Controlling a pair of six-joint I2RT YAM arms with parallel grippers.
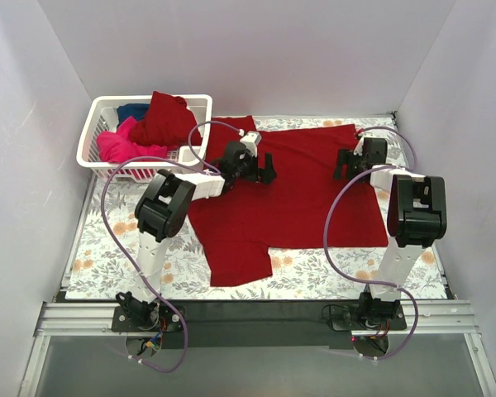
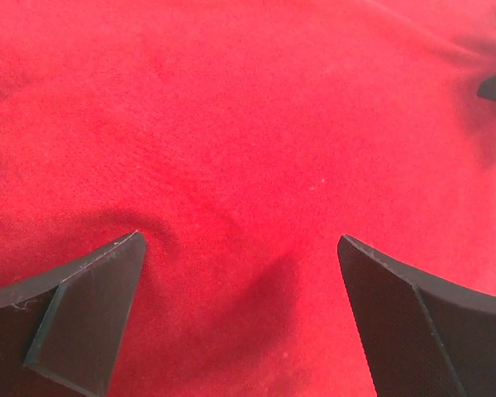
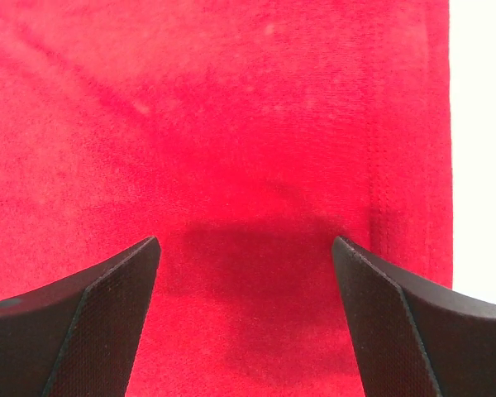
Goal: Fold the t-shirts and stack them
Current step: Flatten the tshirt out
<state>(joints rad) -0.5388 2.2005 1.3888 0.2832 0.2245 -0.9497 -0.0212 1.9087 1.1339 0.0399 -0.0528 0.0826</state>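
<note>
A dark red t-shirt (image 1: 289,194) lies spread on the floral table cover, one sleeve hanging toward the front. My left gripper (image 1: 256,169) is open, low over its left upper part; red cloth (image 2: 248,149) fills the left wrist view between the fingers (image 2: 83,306). My right gripper (image 1: 353,160) is open over the shirt's right side near a stitched hem (image 3: 380,165); the fingers (image 3: 405,322) hold nothing. A second dark red shirt (image 1: 164,118), a hot pink one (image 1: 120,145) and a dark blue one (image 1: 132,110) lie in the basket.
The white lattice basket (image 1: 95,124) stands at the back left. The floral table cover (image 1: 107,240) shows left of and in front of the shirt. White walls close in the back and both sides. Purple cables loop off both arms.
</note>
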